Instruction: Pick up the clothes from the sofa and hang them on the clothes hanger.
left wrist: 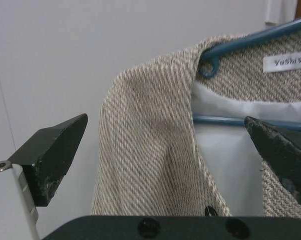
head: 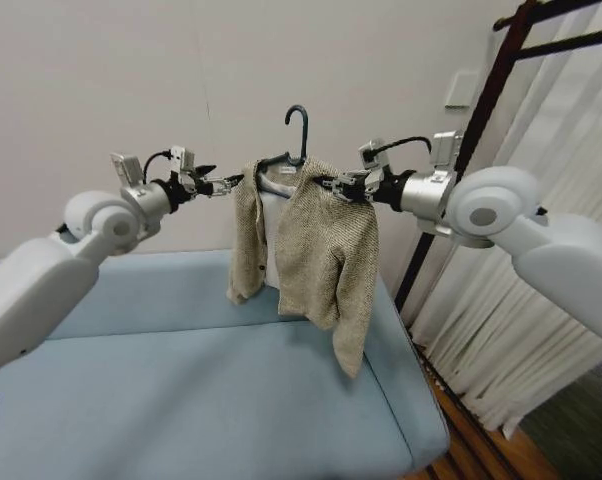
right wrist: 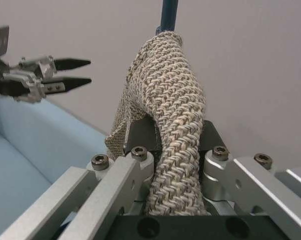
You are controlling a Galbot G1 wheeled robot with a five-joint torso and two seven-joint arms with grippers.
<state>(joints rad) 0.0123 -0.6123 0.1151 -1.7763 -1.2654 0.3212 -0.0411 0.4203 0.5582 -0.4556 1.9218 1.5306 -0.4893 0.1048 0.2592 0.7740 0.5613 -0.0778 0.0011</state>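
The cardigan (head: 311,250) hangs on the hanger (head: 305,140) above the sofa (head: 181,400), between the left tool (head: 231,183) and the right tool (head: 331,186)

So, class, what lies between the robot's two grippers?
The beige cardigan on its blue hanger, in the head view: right gripper clamps one shoulder, open left gripper sits by the other.
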